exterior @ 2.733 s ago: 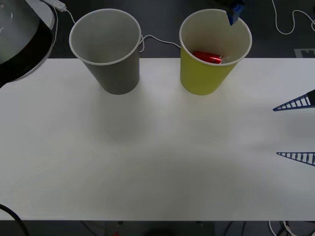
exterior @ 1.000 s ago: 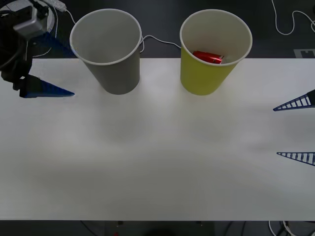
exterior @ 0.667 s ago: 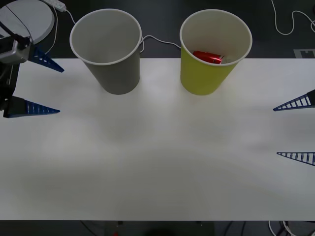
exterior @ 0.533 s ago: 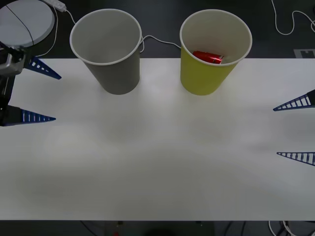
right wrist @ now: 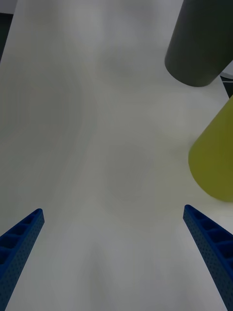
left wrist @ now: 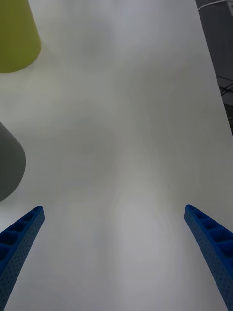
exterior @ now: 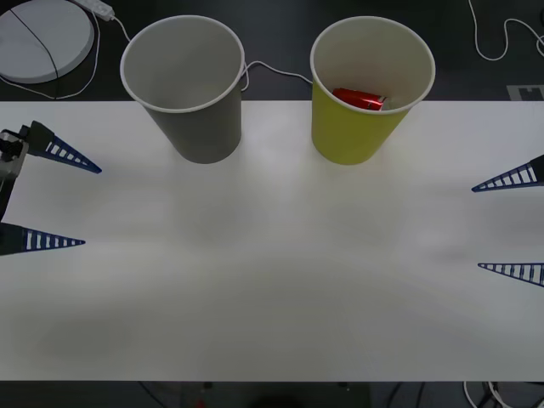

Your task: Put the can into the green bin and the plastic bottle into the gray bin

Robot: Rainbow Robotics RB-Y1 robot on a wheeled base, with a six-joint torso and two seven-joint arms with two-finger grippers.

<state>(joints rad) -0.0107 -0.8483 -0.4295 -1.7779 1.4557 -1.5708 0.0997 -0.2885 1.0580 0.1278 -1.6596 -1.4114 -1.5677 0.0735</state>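
Two grippers hover well above the sides of the white table (exterior: 272, 280), both empty with their blue fingers spread wide — the left gripper (exterior: 47, 200) at the left edge, the right gripper (exterior: 510, 225) at the right edge, fingertips pointing inward across bare tabletop. From each wrist view the fingers show at the two corners, well apart, with nothing between them. Farther back stand the two cups, side by side but not touching: the gray bin (exterior: 183, 85) on the left and the green bin (exterior: 371, 89) on the right. The can (exterior: 359, 99) lies on its side down inside the green bin, so that half of the job looks done. No plastic bottle can be seen on the table, and the inside of the gray bin looks pale and bare from above, though its bottom is hidden. The main risk, as I judge it, is a light paper cup being tipped — a finger swinging inward from either edge could clip a cup wall and spill the can back out. A second risk is that the bottle step gets skipped or counted as finished when it may not be.
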